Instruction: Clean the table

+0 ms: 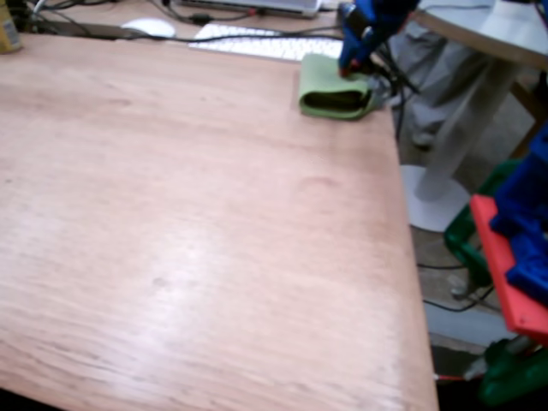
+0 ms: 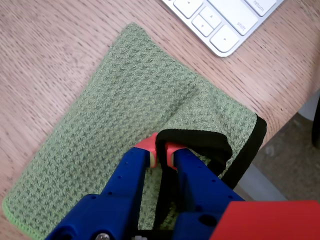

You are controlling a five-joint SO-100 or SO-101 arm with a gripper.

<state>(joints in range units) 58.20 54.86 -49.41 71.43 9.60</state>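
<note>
Under the blue gripper (image 2: 161,152), at the lower middle of the wrist view, the table (image 2: 45,65) spreads out toward twelve o'clock, while the red-tipped fingers (image 2: 145,146) are closed tight on the black-edged fold of a green waffle-weave cloth (image 2: 115,120) lying folded over on the wood, with a white keyboard (image 2: 225,20) at one o'clock. Only the fixed view shows the whole table (image 1: 188,223) bare and glossy below the cloth (image 1: 330,86), which sits at its one o'clock corner beside the keyboard (image 1: 257,43) and a white mouse (image 1: 147,27); the grip itself is too blurred there.
</note>
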